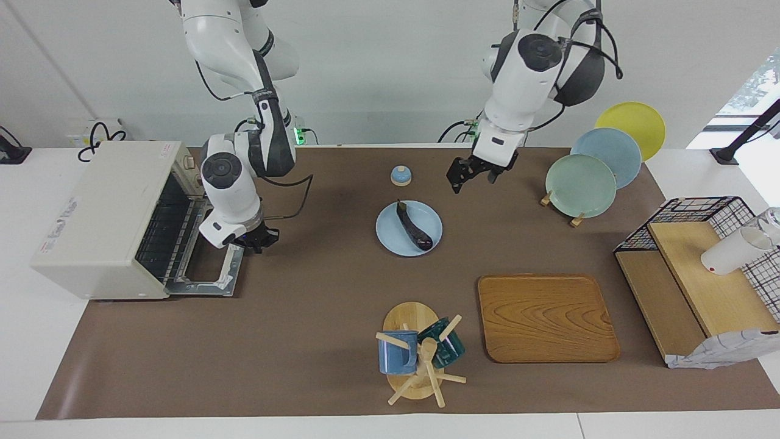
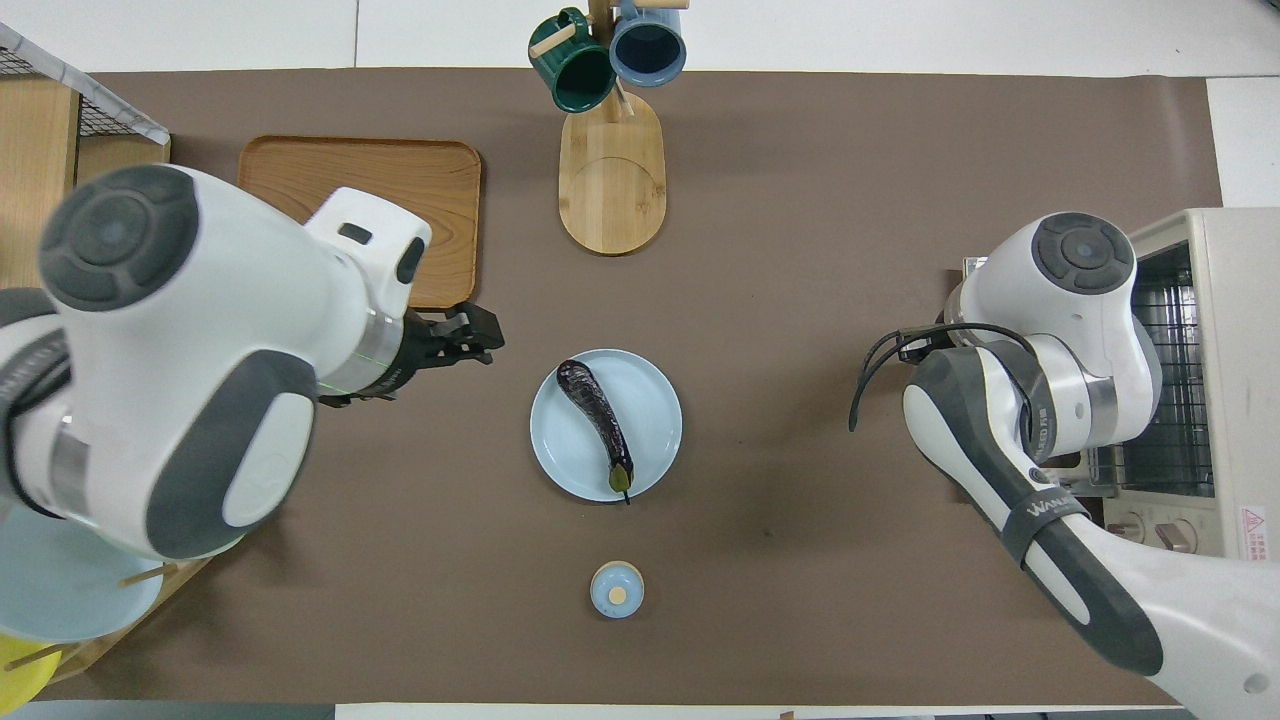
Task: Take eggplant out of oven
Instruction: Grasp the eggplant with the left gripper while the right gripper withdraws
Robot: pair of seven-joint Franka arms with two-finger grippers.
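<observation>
The dark purple eggplant lies on a light blue plate in the middle of the mat, outside the oven; it also shows in the overhead view on the plate. The off-white oven stands at the right arm's end with its glass door dropped open and the wire rack bare; it also shows in the overhead view. My right gripper hangs over the mat at the door's edge; my arm hides it in the overhead view. My left gripper is open and empty, raised beside the plate.
A small blue bell sits nearer to the robots than the plate. A wooden tray and a mug tree lie farther out. A plate rack and a wire basket stand at the left arm's end.
</observation>
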